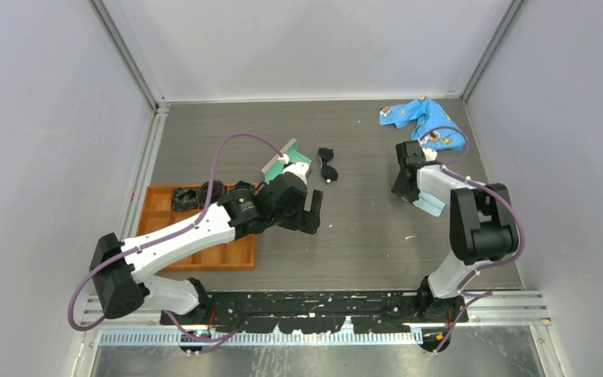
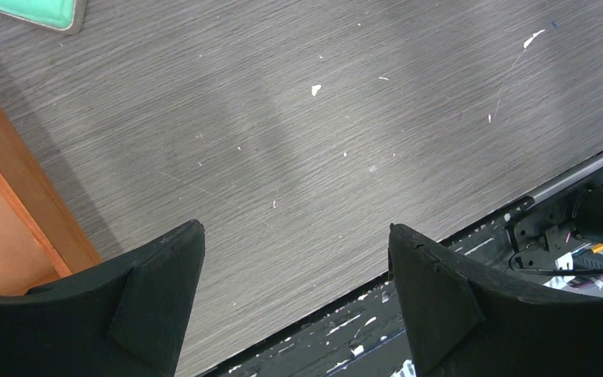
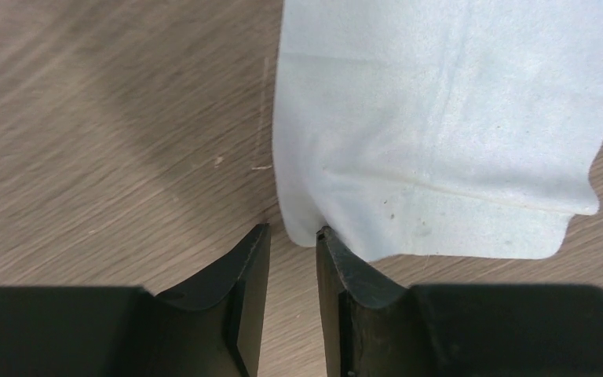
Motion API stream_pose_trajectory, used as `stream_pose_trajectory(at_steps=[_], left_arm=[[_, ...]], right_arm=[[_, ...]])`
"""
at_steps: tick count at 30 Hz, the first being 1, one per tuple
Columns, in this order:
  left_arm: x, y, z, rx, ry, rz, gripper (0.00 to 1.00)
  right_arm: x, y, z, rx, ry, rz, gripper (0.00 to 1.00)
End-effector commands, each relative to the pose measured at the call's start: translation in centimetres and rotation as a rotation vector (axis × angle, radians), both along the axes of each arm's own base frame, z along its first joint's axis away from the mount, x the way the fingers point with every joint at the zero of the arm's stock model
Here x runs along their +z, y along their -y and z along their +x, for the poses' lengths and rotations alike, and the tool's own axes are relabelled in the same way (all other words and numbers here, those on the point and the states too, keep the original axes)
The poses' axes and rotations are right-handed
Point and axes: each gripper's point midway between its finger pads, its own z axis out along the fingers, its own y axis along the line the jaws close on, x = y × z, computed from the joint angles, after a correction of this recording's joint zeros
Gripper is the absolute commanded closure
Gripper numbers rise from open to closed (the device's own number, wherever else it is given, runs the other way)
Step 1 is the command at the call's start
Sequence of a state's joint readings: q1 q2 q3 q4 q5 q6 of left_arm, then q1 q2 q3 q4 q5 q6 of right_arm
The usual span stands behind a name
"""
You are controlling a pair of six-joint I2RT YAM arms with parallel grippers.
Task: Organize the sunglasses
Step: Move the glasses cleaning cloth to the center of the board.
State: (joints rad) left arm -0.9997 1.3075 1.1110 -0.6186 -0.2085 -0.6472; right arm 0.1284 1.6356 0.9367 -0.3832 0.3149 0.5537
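Sunglasses loose on the table, in neither gripper.
The sunglasses (image 1: 327, 164) lie about mid-width on the table (image 1: 361, 243), nearer its far edge, just right of the teal-lined case (image 1: 286, 161). The left gripper (image 2: 296, 229) hangs over bare surface closer to the near edge, jaws spread wide, nothing between them. The right gripper (image 3: 292, 230) sits low toward the right edge, fingers a narrow slit apart with the corner of a pale blue cloth (image 3: 440, 126) between them; the cloth touches one fingertip.
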Motion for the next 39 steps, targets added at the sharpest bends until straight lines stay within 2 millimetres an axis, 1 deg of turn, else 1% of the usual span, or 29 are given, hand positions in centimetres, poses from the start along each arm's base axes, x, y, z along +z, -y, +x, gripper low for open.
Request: stream_pose_trajectory(at_steps=[1, 4, 8, 15, 18, 19, 22, 23, 25, 27, 32, 35, 39], left_arm=[[2.0, 1.0, 0.6, 0.004, 0.037, -0.055, 0.12], [2.0, 0.7, 0.6, 0.009, 0.040, -0.047, 0.12], [2.1, 0.5, 0.7, 0.015, 0.046, -0.044, 0.12], [1.9, 0.8, 0.8, 0.011, 0.040, -0.041, 0.12], [1.9, 0.8, 0.7, 0.009, 0.040, -0.041, 0.12], [1.9, 0.8, 0.7, 0.009, 0.039, -0.042, 0.12], [1.8, 0.6, 0.7, 0.011, 0.039, -0.041, 0.12], [1.8, 0.6, 0.7, 0.012, 0.038, -0.041, 0.12], [1.8, 0.7, 0.7, 0.013, 0.038, -0.042, 0.12], [1.7, 0.7, 0.7, 0.013, 0.036, -0.040, 0.12], [1.7, -0.2, 1.2, 0.041, 0.062, 0.000, 0.11], [1.6, -0.9, 1.5, 0.065, 0.072, 0.026, 0.10], [1.3, -1.6, 1.6, 0.090, 0.073, 0.047, 0.09]], right_arm=[[-0.7, 0.7, 0.8, -0.028, -0.024, -0.013, 0.66], [-0.7, 0.8, 1.0, -0.038, -0.021, -0.015, 0.66], [-1.1, 0.8, 0.8, -0.042, -0.039, -0.003, 0.67], [-2.1, 0.7, 0.0, -0.065, -0.043, 0.054, 0.75], [-2.3, 0.9, 0.0, -0.076, -0.042, 0.068, 0.82], [-2.4, 0.8, 0.0, -0.076, -0.040, 0.072, 0.86], [-2.3, 0.8, 0.1, -0.076, -0.036, 0.079, 0.97], [-2.2, 0.7, 0.1, -0.072, -0.034, 0.085, 0.99], [-2.2, 0.2, 0.2, -0.062, -0.031, 0.108, 0.99], [-2.1, -0.5, 0.1, -0.048, -0.029, 0.143, 1.00], [-1.4, -4.2, -0.5, 0.035, -0.016, 0.286, 0.99], [-1.0, -6.4, -1.6, 0.102, -0.034, 0.300, 0.99], [-0.7, -10.3, -3.6, 0.214, -0.062, 0.284, 1.00]])
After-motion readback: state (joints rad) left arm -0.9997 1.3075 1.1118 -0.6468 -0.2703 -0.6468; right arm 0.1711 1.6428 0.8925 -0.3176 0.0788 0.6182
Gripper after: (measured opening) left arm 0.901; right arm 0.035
